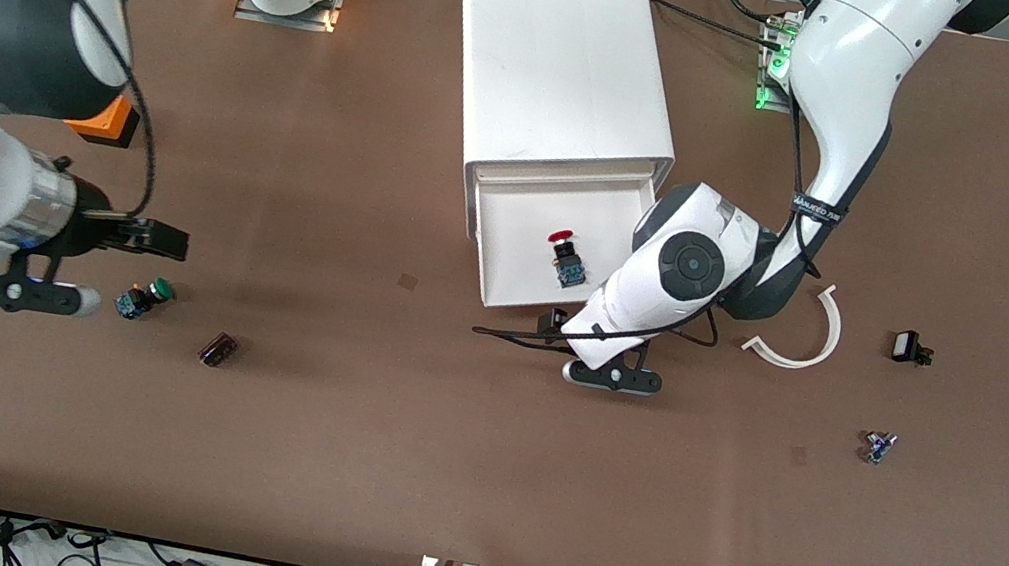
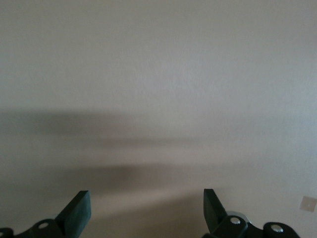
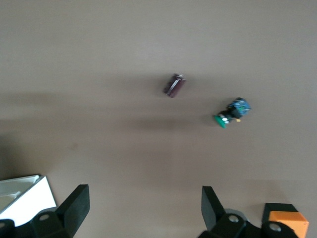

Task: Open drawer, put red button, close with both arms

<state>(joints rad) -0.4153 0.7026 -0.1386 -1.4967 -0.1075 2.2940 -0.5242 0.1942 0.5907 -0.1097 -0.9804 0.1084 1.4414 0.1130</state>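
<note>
Drawer (image 1: pixel 530 247) pulled out of cabinet (image 1: pixel 565 60), with red button (image 1: pixel 566 257) lying inside on its floor. Left gripper (image 2: pixel 146 210) low at drawer's front edge, fingers spread wide, holding nothing. Right gripper (image 3: pixel 143 210) over bare worktop (image 1: pixel 338 439) near green-capped switch (image 1: pixel 143 299), likewise wide open and empty.
</note>
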